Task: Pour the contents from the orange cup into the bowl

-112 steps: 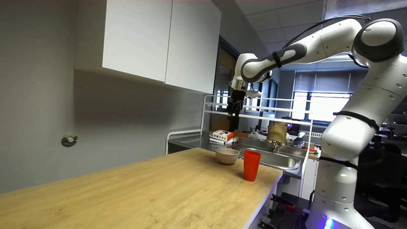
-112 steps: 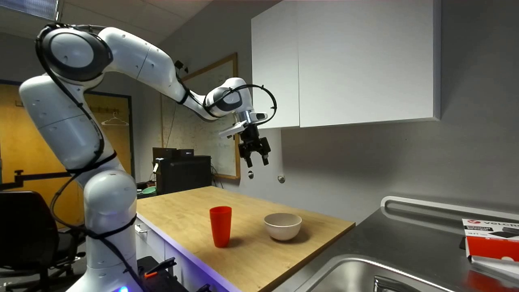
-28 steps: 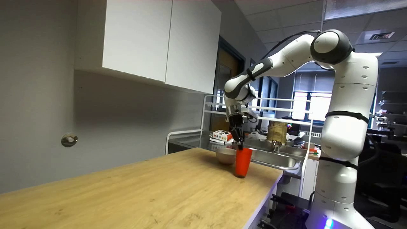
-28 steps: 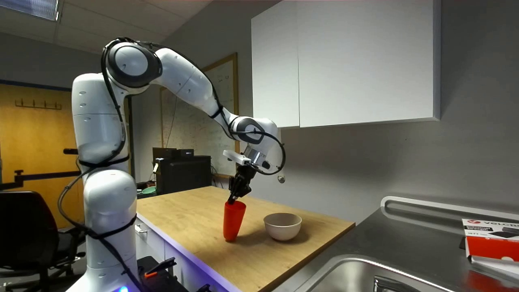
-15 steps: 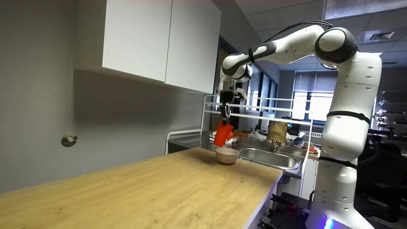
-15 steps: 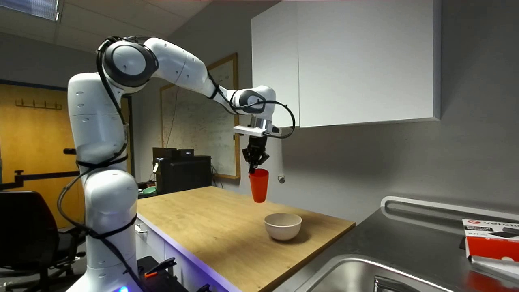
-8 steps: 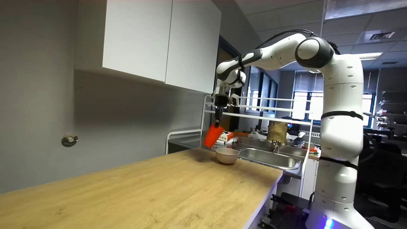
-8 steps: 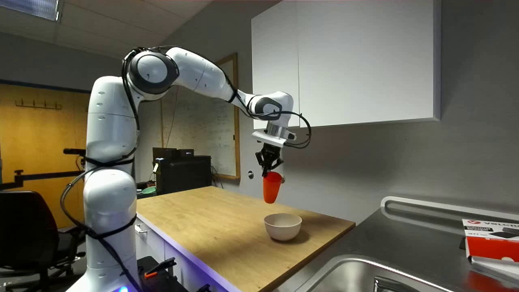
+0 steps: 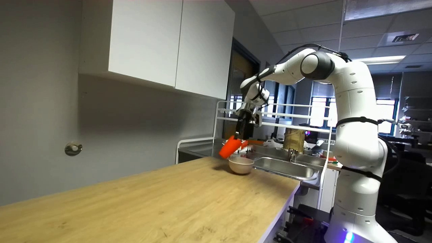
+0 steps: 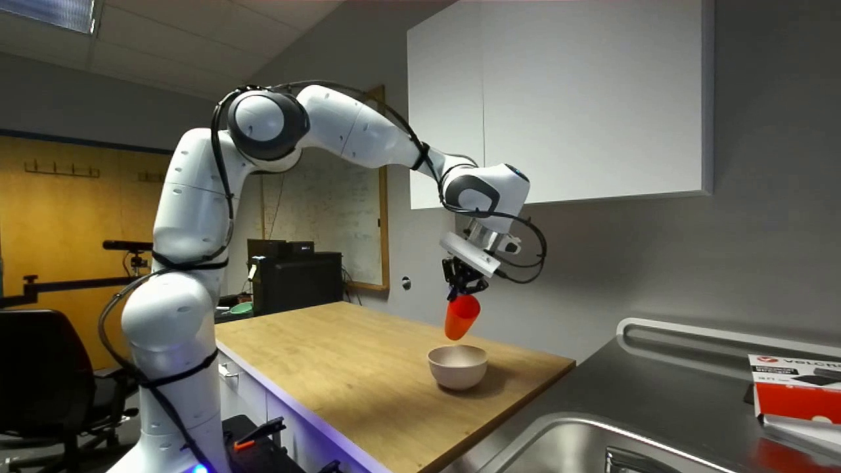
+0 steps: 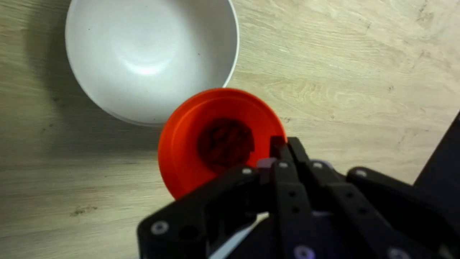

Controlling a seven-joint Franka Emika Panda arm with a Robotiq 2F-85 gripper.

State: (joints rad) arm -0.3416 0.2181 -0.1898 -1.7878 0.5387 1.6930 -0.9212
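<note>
Leaning above a pale wood-grain tabletop (image 9: 152, 202), a plain, slightly tapered orange-red plastic cup (image 9: 231, 147) points its mouth between 1 and 2 o'clock in an exterior view, a shallow, round, pale grey bowl (image 9: 241, 168) standing upright at 5 o'clock from it. A black two-fingered gripper (image 11: 286, 146) holds the cup, its fingers drawn together on the rim, at 3 o'clock in the wrist view, with just the cup's wall between them. Dark red pieces (image 11: 228, 144) lie at the bottom of the cup, too dim to identify. From the wrist, the cup hides the bowl's edge at 5 o'clock; the bowl's smooth inside shows a gleam and a few tiny dark specks. At 4 o'clock from the bowl in an exterior view is part of a stainless-steel sink (image 10: 565, 453), and a red-and-white box (image 10: 798, 401) rests at 3 o'clock on a dark countertop (image 10: 657, 394).
</note>
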